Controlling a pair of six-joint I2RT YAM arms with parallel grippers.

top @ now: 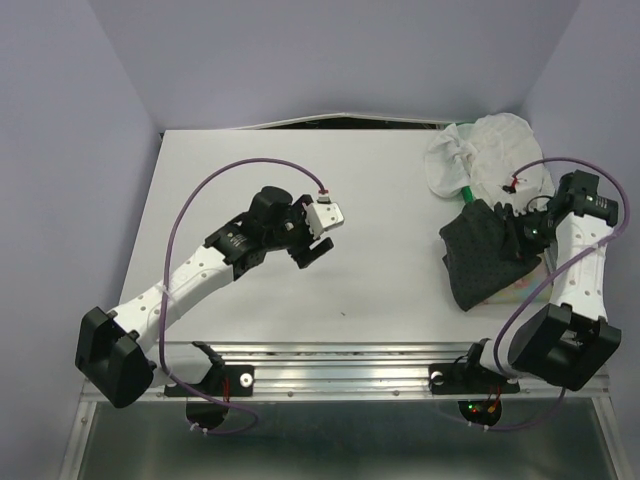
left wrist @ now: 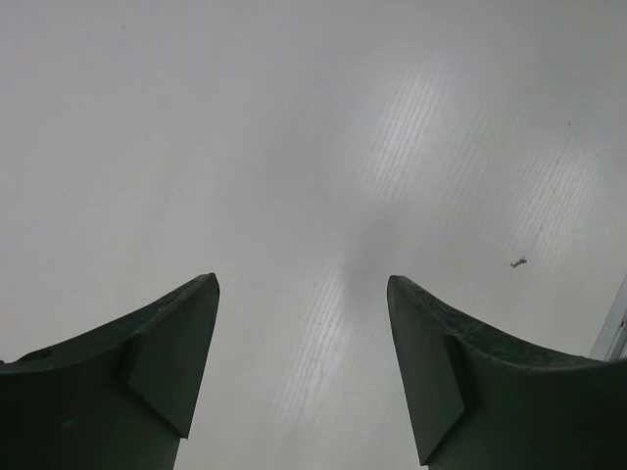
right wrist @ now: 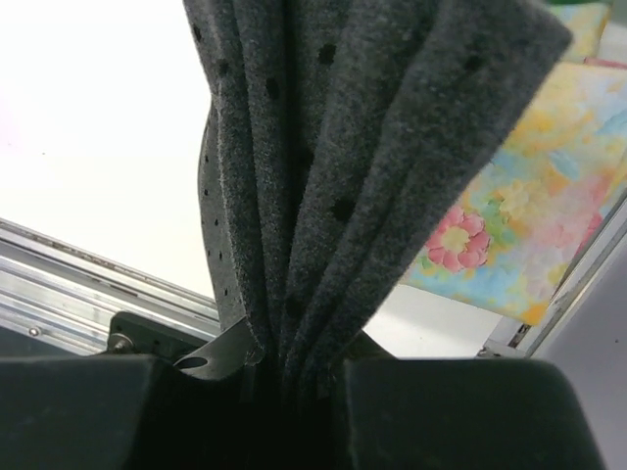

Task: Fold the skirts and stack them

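Observation:
My right gripper (top: 512, 232) is shut on the dark charcoal speckled skirt (top: 482, 255) and holds it up at the table's right side; in the right wrist view its folds (right wrist: 372, 147) hang from between the jaws. The pastel yellow floral skirt (right wrist: 519, 225) lies flat under it, and only a sliver of it (top: 525, 287) shows in the top view. The white crinkly skirt (top: 480, 155) lies bunched at the far right corner. My left gripper (top: 312, 247) is open and empty over the bare table middle, with its fingertips (left wrist: 196, 313) apart.
A green piece of the tray (top: 466, 190) shows beside the white skirt. The metal rail (top: 340, 355) runs along the table's near edge. The table's right edge (top: 560, 200) is close to the right arm.

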